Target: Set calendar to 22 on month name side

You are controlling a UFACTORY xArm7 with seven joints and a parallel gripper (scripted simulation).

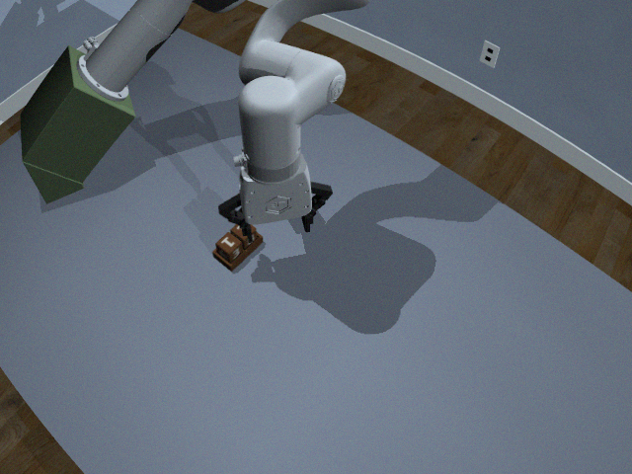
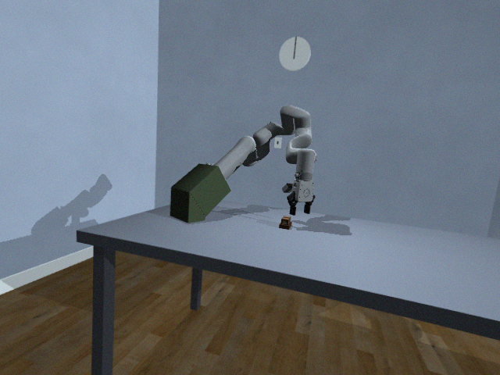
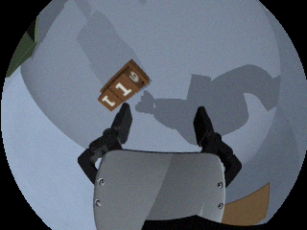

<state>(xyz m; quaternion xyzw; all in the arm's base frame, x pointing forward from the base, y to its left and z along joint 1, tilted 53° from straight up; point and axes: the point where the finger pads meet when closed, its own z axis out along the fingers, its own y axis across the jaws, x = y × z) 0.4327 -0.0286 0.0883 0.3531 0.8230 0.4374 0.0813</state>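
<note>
The small brown tray (image 1: 232, 267) (image 2: 284, 226) (image 3: 131, 62) lies flat on the table. Two brown cubes stand in it side by side. The near cube (image 1: 227, 243) (image 3: 109, 100) shows a white 1-like mark on top. The other cube (image 1: 238, 232) (image 3: 123, 89) shows a white 1 on top and a curved digit on its end side in the wrist view. The month's name and the upright digits of the front are not readable. My gripper (image 1: 277, 234) (image 2: 300, 212) (image 3: 163, 112) is open and empty, above and to one side of the tray. One finger covers part of the second cube in the top view.
The green base block (image 1: 76, 127) (image 2: 201, 194) of the arm stands on the table to the left of the tray. The arm's shadow lies beside the tray. The table's front edge (image 2: 282, 281) runs across the exterior view.
</note>
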